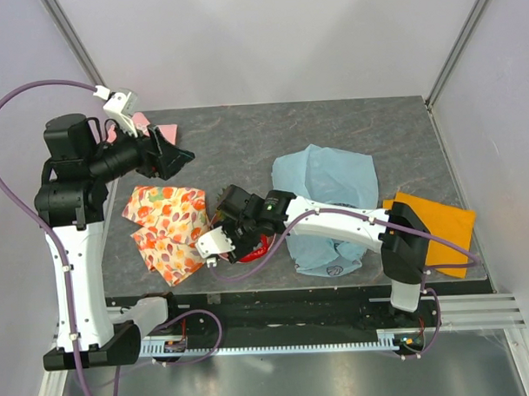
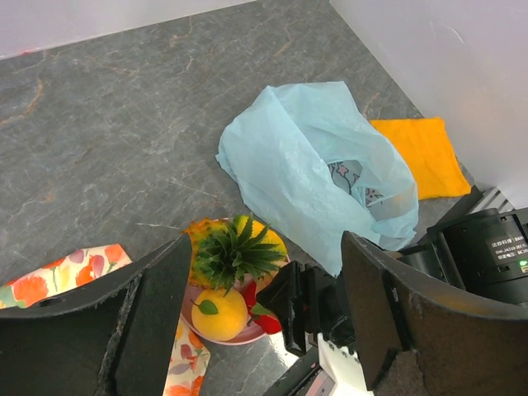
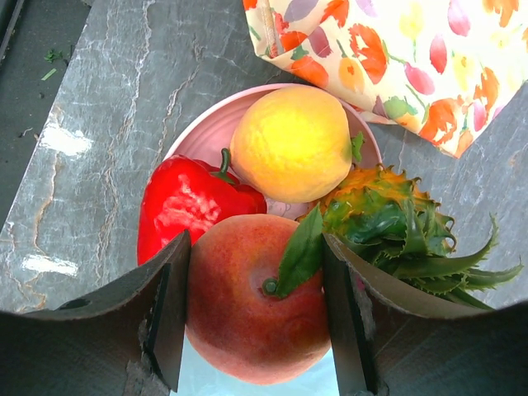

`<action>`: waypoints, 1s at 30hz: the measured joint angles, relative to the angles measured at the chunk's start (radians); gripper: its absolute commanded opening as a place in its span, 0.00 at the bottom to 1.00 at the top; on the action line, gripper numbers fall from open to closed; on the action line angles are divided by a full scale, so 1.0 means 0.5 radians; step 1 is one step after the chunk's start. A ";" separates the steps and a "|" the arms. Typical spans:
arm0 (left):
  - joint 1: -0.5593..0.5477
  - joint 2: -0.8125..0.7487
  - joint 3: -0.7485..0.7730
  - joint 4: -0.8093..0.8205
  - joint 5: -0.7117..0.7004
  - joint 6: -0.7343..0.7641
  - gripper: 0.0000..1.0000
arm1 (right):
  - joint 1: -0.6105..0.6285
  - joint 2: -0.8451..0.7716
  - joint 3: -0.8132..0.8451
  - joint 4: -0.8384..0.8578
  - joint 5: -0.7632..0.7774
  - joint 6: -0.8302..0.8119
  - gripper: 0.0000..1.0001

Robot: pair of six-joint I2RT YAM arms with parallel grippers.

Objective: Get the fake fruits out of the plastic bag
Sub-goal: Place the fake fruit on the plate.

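The light-blue plastic bag (image 1: 325,183) lies crumpled in the middle of the table, its mouth open toward the right arm; it also shows in the left wrist view (image 2: 305,165). My right gripper (image 3: 256,318) is shut on the pink-orange peach (image 3: 247,305) at the edge of a pink plate (image 3: 206,124). On the plate lie the red bell pepper (image 3: 186,206), the yellow-orange ball (image 3: 289,144) and the mini pineapple (image 3: 388,219). My left gripper (image 2: 268,322) is open and empty, raised high at the back left (image 1: 172,153).
A floral orange-and-white cloth (image 1: 165,223) lies left of the plate, touching its rim. A flat orange cloth (image 1: 435,222) lies at the right edge. A small pink object (image 1: 145,124) sits at the back left corner.
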 measured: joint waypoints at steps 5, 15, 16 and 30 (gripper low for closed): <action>0.004 0.003 -0.009 0.012 0.034 -0.010 0.79 | 0.000 0.000 0.000 0.006 0.009 0.018 0.70; 0.008 0.004 -0.024 0.035 0.093 -0.030 0.79 | 0.000 0.000 -0.013 0.036 0.011 0.056 0.76; 0.008 0.004 -0.026 0.036 0.095 -0.031 0.79 | 0.000 0.000 -0.013 0.037 0.012 0.060 0.77; 0.009 0.015 -0.035 0.061 0.158 -0.053 0.78 | 0.002 -0.027 -0.015 0.040 0.011 0.065 0.79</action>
